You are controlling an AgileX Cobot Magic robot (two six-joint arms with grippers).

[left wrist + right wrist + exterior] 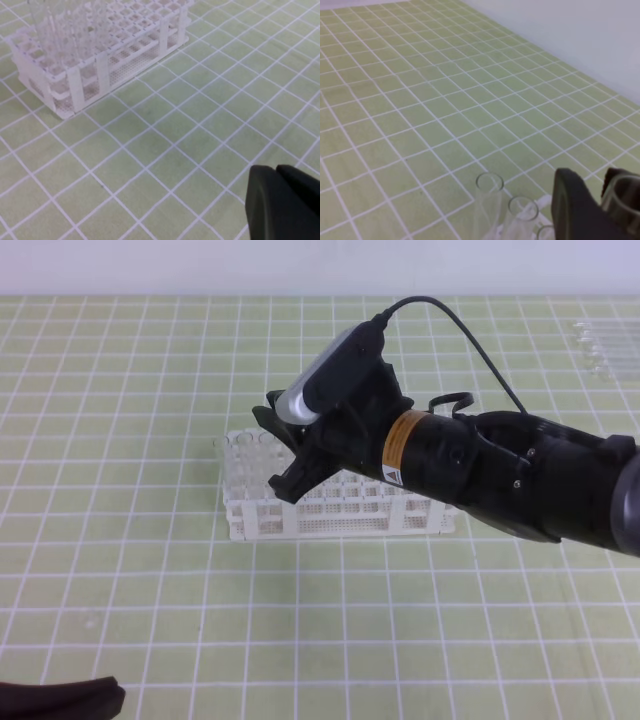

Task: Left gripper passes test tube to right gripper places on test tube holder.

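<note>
Green gridded mat [120,570], one test tube holder [340,510], right pincer [600,200] gripping one test tube [625,200] (left pincer [282,205] closed).

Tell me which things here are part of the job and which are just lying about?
Part of the job:
right gripper
test tube in its jaws
test tube holder
left gripper, shut and empty

Lying about:
spare glass tubes at the far right
green grid mat

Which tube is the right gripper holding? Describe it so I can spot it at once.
In the right wrist view, look at the bottom right corner, where the right gripper shows its dark fingers. The test tube sits between them, open rim up. Unlike the tubes standing free to its left, it is clamped.
</note>
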